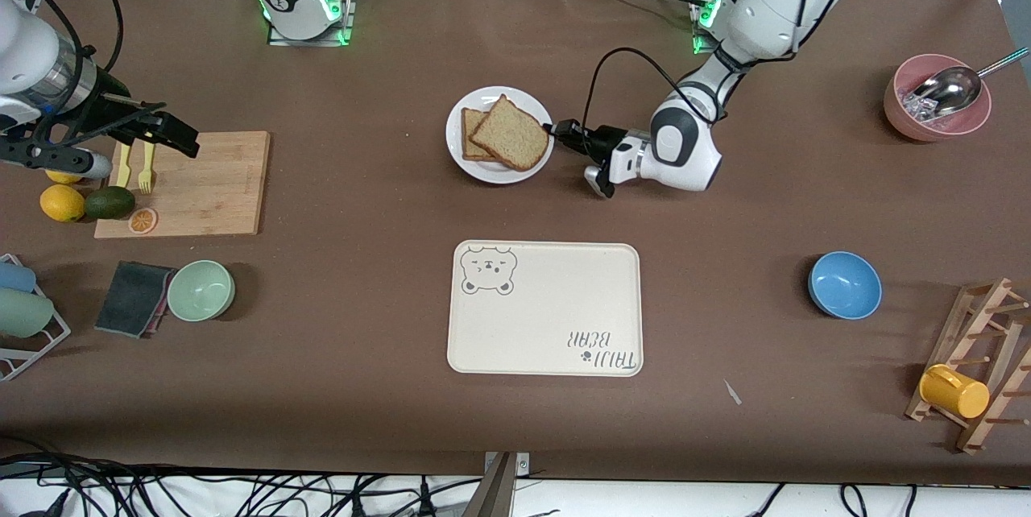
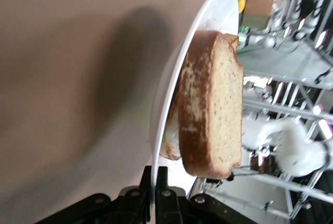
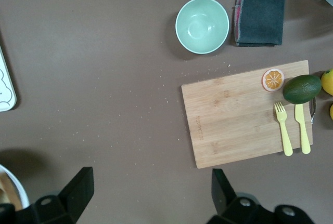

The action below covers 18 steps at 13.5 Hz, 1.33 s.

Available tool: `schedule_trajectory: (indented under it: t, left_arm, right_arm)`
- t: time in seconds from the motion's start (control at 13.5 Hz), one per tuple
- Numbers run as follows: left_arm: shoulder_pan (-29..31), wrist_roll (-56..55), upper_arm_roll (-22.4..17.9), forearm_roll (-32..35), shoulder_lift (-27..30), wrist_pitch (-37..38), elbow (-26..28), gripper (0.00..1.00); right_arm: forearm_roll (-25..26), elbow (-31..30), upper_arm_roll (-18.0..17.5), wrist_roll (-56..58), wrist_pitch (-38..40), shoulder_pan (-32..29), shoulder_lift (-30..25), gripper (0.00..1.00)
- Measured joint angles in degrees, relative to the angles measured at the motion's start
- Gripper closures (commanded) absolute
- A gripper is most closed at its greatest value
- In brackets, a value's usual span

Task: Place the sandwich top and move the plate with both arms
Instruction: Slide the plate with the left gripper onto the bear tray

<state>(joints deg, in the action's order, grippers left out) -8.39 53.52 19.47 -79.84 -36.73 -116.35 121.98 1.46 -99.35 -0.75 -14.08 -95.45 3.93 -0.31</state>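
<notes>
The plate [image 1: 499, 167] is held above the brown surface [image 1: 362, 291] about midway between the two arms' ends, farther from the front camera than the cream bear tray [image 1: 545, 308]. On it the sandwich top [image 1: 510, 133] lies tilted across a lower bread slice [image 1: 469, 138], whose edge shows beneath it. The left gripper [image 1: 557, 130] is low at the plate's rim on the side toward the left arm's end, its jaws closed on that rim; in the left wrist view the plate [image 2: 208, 31] edge runs straight into the black fingers [image 2: 167, 203], with the sandwich top [image 2: 210, 104] just above them. The right gripper [image 1: 173, 134] waits over the wooden cutting board [image 1: 209, 183] toward the right arm's end, jaws spread wide and holding nothing. On that board lie a yellow fork [image 1: 146, 167], a yellow knife [image 1: 124, 164] and an orange slice [image 1: 142, 220]; an avocado [image 1: 109, 202] lies on its corner and two lemons [image 1: 61, 203] lie just beside it. A green bowl [image 1: 200, 290] and a dark folded cloth lie nearer the camera; a blue bowl [image 1: 844, 284] is toward the left arm's end.
</notes>
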Motion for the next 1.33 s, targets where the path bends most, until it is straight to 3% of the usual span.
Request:
schedule_trajectory:
  t: [0.3,0.52,0.81,1.33]
  left_arm:
    - [1.5,-9.7,-0.2,0.0,-0.4,0.6,-9.1,1.0]
    - [1.2,-13.0,-2.6,0.6,-2.2,0.6,-15.0,1.0]
    - [1.2,-22.2,-4.6,8.7,-4.3,0.6,-22.6,1.0]
    - [0.9,-23.9,-7.2,9.6,-11.3,0.6,-32.9,1.0]
  right_arm:
    - [0.0,-0.7,0.0,0.8,0.2,0.0,-0.4,0.0]
    - [0.0,-1.0,0.0,0.9,0.2,0.0,-0.4,0.0]
    - [0.0,-1.0,-0.2,1.0,-0.1,0.3,-0.4,0.0]
    - [0.0,-1.2,-0.7,1.0,-3.1,0.5,0.6,0.0]
